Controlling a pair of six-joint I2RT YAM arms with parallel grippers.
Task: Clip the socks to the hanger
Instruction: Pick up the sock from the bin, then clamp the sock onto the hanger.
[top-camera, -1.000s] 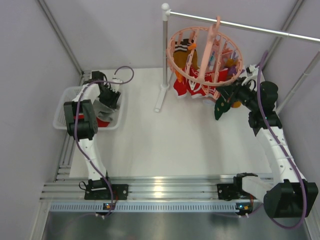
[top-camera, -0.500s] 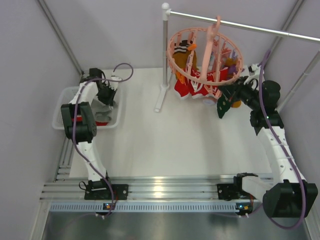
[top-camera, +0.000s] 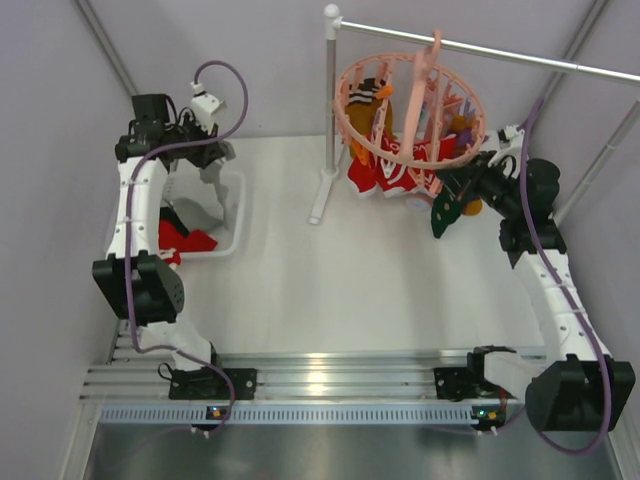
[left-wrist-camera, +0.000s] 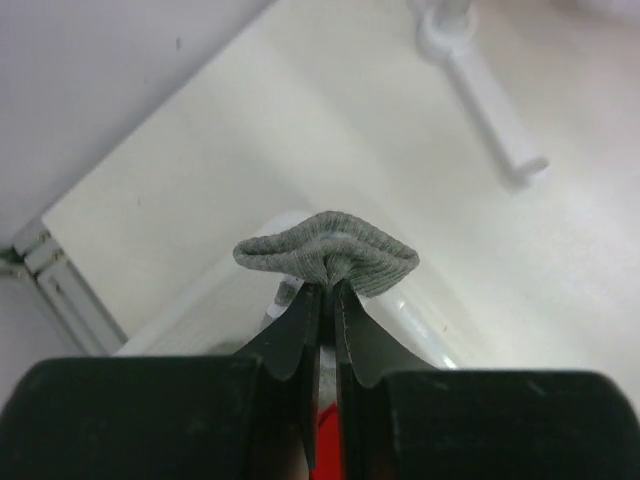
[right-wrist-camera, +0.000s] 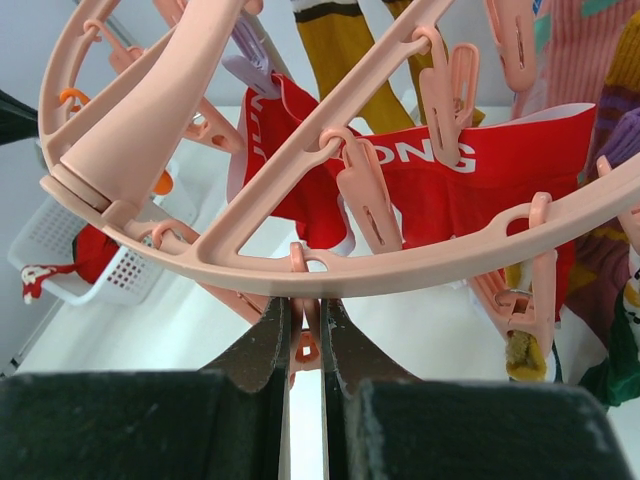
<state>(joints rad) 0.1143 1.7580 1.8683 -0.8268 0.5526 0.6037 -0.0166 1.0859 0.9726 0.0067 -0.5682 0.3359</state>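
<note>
My left gripper (top-camera: 208, 165) is raised over the white mesh basket and shut on a grey sock (top-camera: 217, 192) that hangs from it. In the left wrist view the fingertips (left-wrist-camera: 327, 288) pinch the sock's bunched ribbed edge (left-wrist-camera: 325, 255). The salmon-pink hanger (top-camera: 345, 110) hangs from the rail with red socks (top-camera: 385, 175), a mustard one (top-camera: 380, 112) and a dark green one (top-camera: 441, 215) clipped on. My right gripper (top-camera: 452, 186) is at its near right rim. In the right wrist view the gripper (right-wrist-camera: 305, 305) is shut on a dangling clip (right-wrist-camera: 307, 348) under the ring (right-wrist-camera: 420, 275).
The white mesh basket (top-camera: 238, 215) stands at the left with a red sock (top-camera: 185, 240) in it; it also shows in the right wrist view (right-wrist-camera: 60, 250). The grey rail's pole (top-camera: 328, 100) and foot (top-camera: 320, 200) stand left of the hanger. Walls close in on both sides.
My left arm has lifted up and back out of the basket, bringing the grey sock with it. My right gripper has stayed on the hanger clip.
</note>
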